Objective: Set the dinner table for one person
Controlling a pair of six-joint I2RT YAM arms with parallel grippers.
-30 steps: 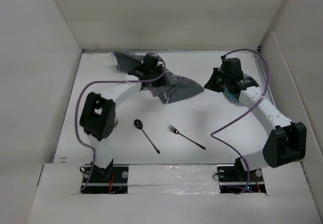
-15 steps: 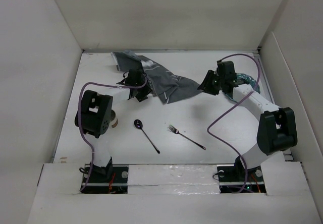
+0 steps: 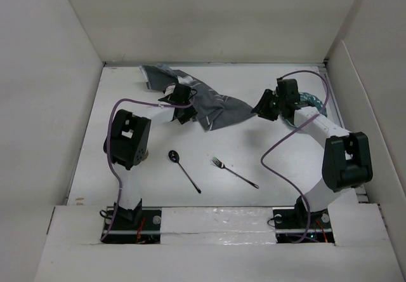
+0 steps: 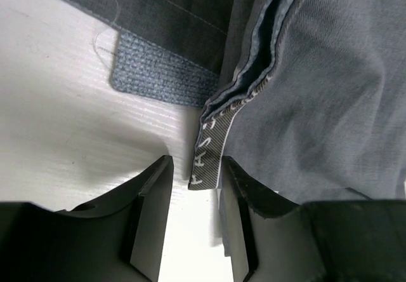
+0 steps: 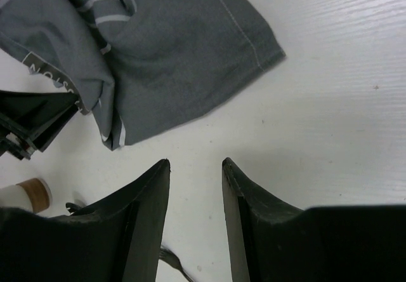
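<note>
The large flat matte white counter [image 3: 228,85] fills the floor of the white-walled box and lies under both arms and all the items. On its far left part lies a crumpled dark grey cloth placemat with thin white stripes [image 3: 219,107].

The left claw [image 3: 184,109] is at the left edge of this cloth. In the left wrist view its two fingers stand apart, so it is open and grips nothing. A small woven grey label with white letters [image 4: 208,148], sewn on the folded hem of the cloth, hangs down to the gap between the fingers, but they do not pinch it.

The right claw [image 3: 265,107] is just beside the right corner of the cloth. It is open too, with only bare counter between its fingers in the right wrist view.

Nearer to the arm bases lie a dark spoon [image 3: 184,169] and a dark fork [image 3: 233,172], apart from each other. A small white cylinder with a brown band [image 5: 25,194] stands near the left arm.
</note>
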